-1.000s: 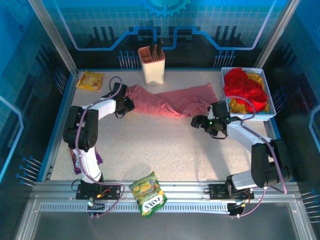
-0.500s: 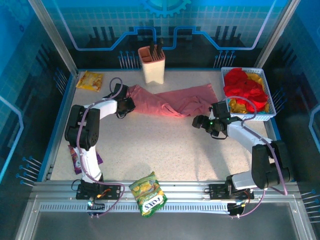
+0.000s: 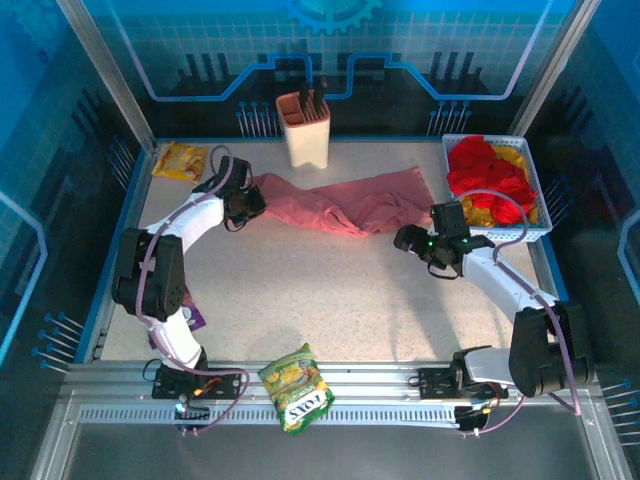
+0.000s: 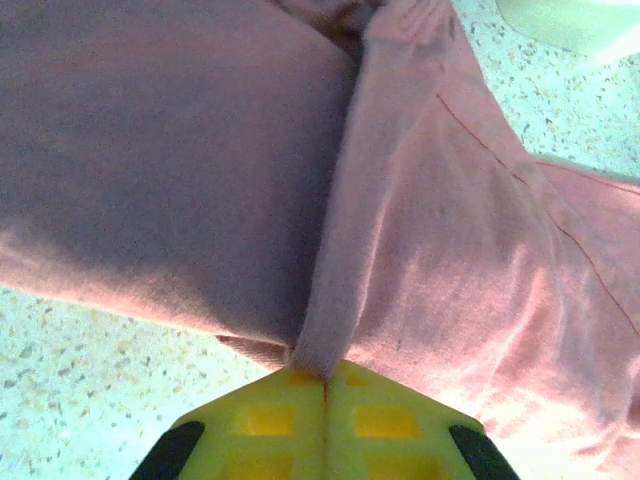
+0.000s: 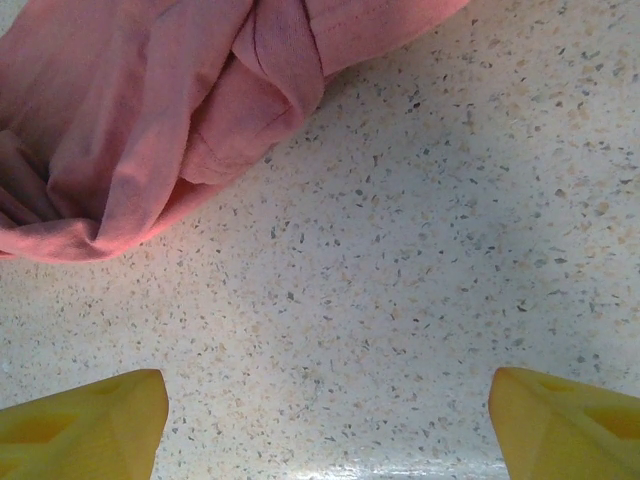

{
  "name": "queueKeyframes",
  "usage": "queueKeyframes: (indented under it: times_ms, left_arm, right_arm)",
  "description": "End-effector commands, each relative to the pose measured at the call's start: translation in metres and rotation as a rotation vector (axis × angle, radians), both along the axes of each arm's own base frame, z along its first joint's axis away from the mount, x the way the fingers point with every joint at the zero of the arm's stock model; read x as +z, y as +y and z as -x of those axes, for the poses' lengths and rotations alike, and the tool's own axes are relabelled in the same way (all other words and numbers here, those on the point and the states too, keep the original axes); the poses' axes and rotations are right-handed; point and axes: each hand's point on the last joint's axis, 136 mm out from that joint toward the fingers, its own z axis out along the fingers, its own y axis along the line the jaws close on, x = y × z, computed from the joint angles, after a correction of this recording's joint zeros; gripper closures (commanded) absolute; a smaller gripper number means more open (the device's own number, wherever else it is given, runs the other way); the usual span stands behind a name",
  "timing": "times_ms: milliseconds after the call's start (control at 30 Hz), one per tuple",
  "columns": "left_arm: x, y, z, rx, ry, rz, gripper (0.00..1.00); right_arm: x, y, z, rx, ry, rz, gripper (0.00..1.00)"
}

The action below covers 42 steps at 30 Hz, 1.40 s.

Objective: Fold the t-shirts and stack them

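The left hand [image 4: 322,390] pinches a fold of the limp, light pink t-shirt [image 3: 340,205], while the right hand [image 5: 325,415] hangs spread near its bunched other end, probably the best second hold.

I'm counting one salmon-pink t-shirt [image 3: 340,203] lying out on the table. Red t-shirts [image 3: 485,170] and yellow t-shirts [image 3: 480,213] are sitting bunched in one white basket [image 3: 535,233]; their number I can't make out. Three snack packets are lying about: one orange-yellow packet [image 3: 180,160], one yellow-green packet [image 3: 296,386] and one purple packet [image 3: 194,318]. One beige holder [image 3: 305,140] is standing at the back. Two arms are reaching in, the left arm [image 3: 190,215] and the right arm [image 3: 500,280].
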Motion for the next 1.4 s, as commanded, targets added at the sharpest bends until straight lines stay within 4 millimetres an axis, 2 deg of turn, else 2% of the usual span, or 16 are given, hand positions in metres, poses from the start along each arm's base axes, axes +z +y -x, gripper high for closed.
queueKeyframes:
  times_ms: [0,200,333,567,700,833,900,1067,1233,1367]
  left_arm:
    - [0.026,-0.008,0.008,-0.044,-0.006,0.023,1.00]
    - [0.041,-0.013,0.009,-0.102,0.006,0.019,1.00]
    - [0.046,-0.004,-0.001,-0.115,0.015,-0.018,1.00]
    - [0.040,-0.003,-0.029,-0.129,0.053,0.006,1.00]
    - [0.048,-0.010,-0.026,-0.138,0.048,0.045,1.00]
    - [0.063,-0.020,-0.004,-0.153,0.027,0.087,1.00]
    - [0.071,-0.025,0.014,-0.160,0.016,0.108,1.00]
    - [0.092,-0.033,0.065,-0.175,-0.010,0.147,1.00]
    - [0.115,-0.031,0.121,-0.150,-0.046,0.226,1.00]
    - [0.124,-0.025,0.162,-0.098,-0.067,0.274,1.00]
  right_arm:
    - [0.000,-0.006,0.003,-0.028,0.006,0.000,0.16]
    - [0.000,-0.005,0.003,-0.019,0.007,-0.009,0.16]
    - [-0.001,-0.002,0.003,0.000,0.013,-0.013,0.16]
    - [-0.003,0.002,0.002,0.013,0.026,-0.026,0.16]
    - [-0.003,0.000,0.004,0.021,0.028,-0.009,0.16]
    - [-0.008,-0.005,0.005,-0.001,0.040,-0.005,0.16]
    - [-0.008,-0.009,0.002,-0.026,0.036,-0.008,0.16]
    - [0.011,-0.021,-0.016,-0.067,-0.020,-0.003,0.19]
    - [0.029,-0.027,-0.039,-0.087,-0.046,-0.002,0.27]
    - [0.022,-0.018,-0.055,-0.091,-0.043,-0.088,0.38]
